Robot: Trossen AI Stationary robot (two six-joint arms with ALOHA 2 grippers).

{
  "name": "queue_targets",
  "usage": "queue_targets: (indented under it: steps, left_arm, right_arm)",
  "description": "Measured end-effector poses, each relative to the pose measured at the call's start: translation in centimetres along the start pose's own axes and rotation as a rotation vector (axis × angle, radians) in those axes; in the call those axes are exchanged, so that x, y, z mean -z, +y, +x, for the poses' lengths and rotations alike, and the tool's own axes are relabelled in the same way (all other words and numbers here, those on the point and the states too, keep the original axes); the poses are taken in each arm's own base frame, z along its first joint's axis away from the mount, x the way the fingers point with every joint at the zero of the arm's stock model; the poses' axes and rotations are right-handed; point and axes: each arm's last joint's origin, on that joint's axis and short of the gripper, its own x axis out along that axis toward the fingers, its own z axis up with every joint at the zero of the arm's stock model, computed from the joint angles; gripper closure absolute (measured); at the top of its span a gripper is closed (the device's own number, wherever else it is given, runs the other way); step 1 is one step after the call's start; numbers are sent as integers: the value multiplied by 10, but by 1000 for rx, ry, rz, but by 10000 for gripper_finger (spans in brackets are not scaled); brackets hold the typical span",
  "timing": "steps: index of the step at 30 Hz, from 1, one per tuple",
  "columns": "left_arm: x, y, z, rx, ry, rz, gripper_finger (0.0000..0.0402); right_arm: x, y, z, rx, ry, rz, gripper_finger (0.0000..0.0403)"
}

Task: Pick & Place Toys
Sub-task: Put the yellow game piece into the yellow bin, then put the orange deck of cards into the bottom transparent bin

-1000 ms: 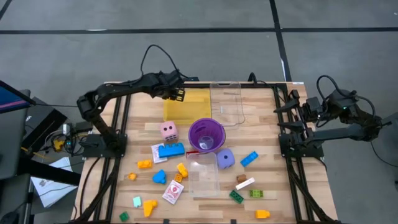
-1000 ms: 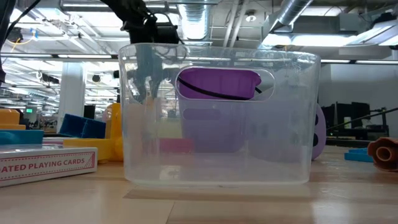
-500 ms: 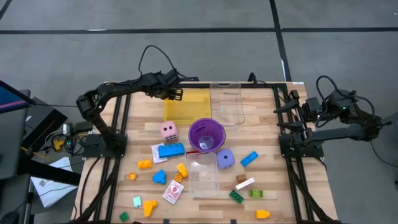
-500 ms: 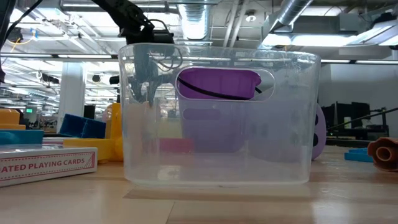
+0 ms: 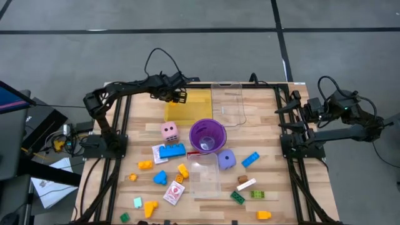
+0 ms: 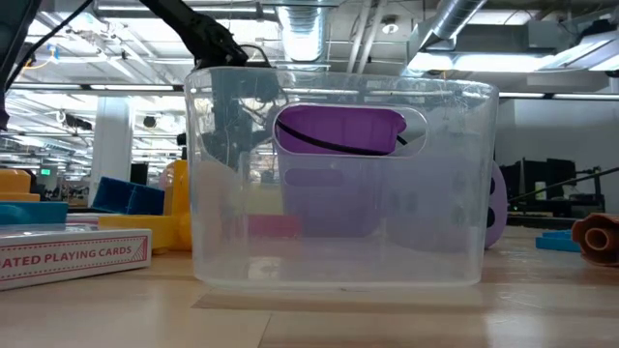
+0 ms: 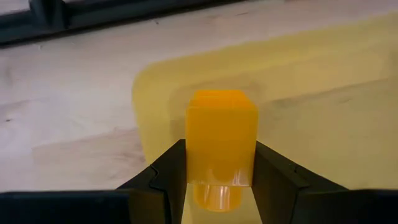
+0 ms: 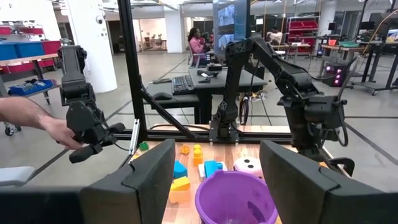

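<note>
While the left gripper [image 5: 179, 95] hangs over the yellow tray's [image 5: 194, 112] far-left corner, its fingers clamp an orange brick [image 7: 221, 140]. Mid-table stands the purple cup [image 5: 207, 135]. At the table's right edge, the right gripper [image 5: 299, 110] waits, jaws parted and empty.

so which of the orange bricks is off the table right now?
The orange brick pinched between the left gripper fingers, above the yellow tray. The other orange bricks all lie loose on the wooden table.
</note>
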Motion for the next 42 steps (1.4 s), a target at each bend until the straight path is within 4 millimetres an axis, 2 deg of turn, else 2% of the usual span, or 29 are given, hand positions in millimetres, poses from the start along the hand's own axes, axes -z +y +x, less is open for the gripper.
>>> queue_targets:
  steps: [13, 24, 31, 37, 42]
  left_arm:
    - [0, 0, 1, -3, 5, 24, 261]
    - [0, 0, 1, 0, 1, 61, 224]
    - [-2, 0, -5, 16, -32, 64, 224]
    - [-8, 5, -30, 71, -117, 52, 226]
    - [-11, 14, -73, 188, -221, 104, 226]
  right_arm:
    - [0, 0, 0, 0, 0, -2, 175]
    - [0, 0, 0, 0, 0, 0, 175]
    - [0, 0, 0, 0, 0, 1, 175]
    - [0, 0, 0, 0, 0, 1, 175]
    - [0, 0, 0, 0, 0, 1, 175]
